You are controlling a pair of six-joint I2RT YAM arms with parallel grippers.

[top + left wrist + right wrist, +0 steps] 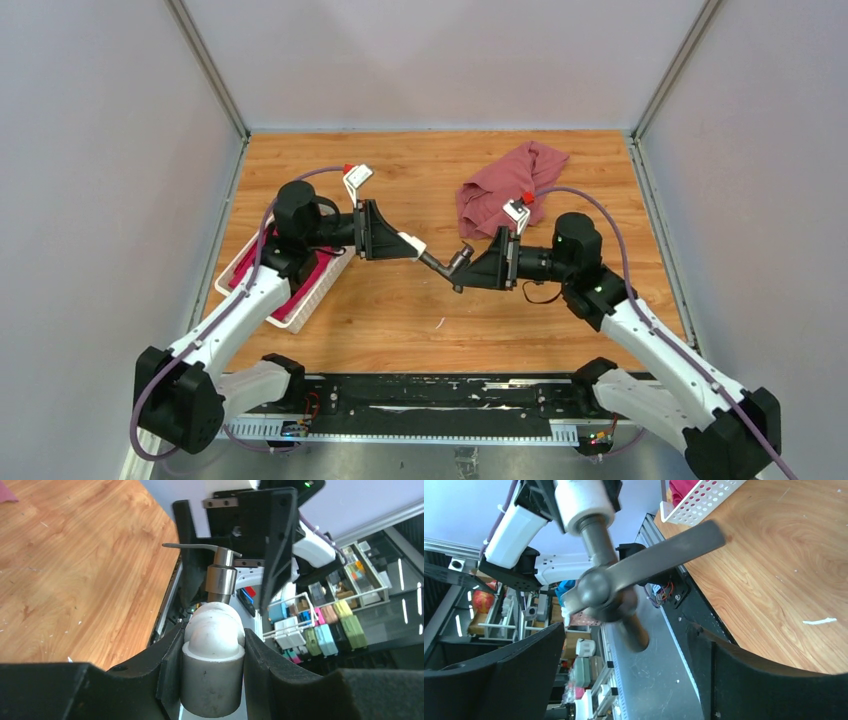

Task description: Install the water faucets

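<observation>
Middle of the wooden desk, and the two arms meet nose to nose above it. The left hand is clamped on the stubby white cylindrical fitting, one black finger pressed to each side of it. You can see that grip plainly from the left wrist. Out of the fitting's rounded end runs the small dark grey metal T-shaped tap, stem seated end-on in the white piece, the pair carried in the air above the desk. In the overhead view they form a short line sloping down to the right, between the two hands.

Over to the right hand: its fingers stand wide apart, one on either side of the tap, neither touching it. The tap's flat lever handle sticks out slantwise across the gap, and its lower stub points toward the right wrist camera.

Elsewhere, the dusty-red cloth lies crumpled toward the back of the desk, just right of centre. The white slatted basket with magenta fabric inside sits under the left arm at the desk's left edge.
</observation>
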